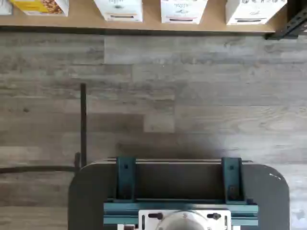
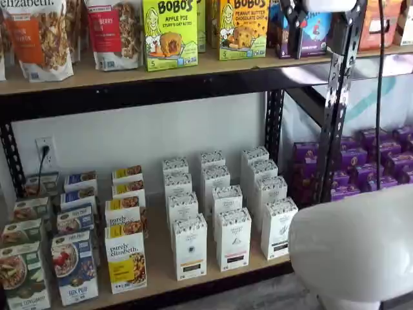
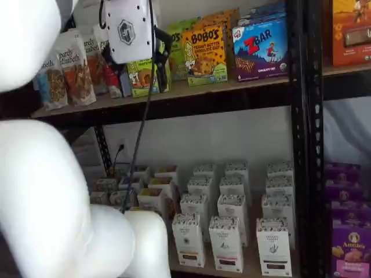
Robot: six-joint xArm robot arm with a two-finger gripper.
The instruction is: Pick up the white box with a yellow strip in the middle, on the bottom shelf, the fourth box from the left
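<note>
Wrist view: we saw only the lower front of the white box (image 1: 118,9), a matte carton cut off above its yellow strip, at the front edge of the tan wooden bottom shelf (image 1: 81,21).

Shelf views: the white box (image 2: 190,247) (image 3: 188,239) headed its column at that front edge. The gripper (image 2: 295,22) (image 3: 161,55) hung by the upper shelf, partly cropped; its fingers were apart.

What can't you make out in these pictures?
Wrist view: the white box is cut off by the frame edge.
Shelf view: its print is too small to read.
Shelf view: the arm hides boxes behind it.
</note>
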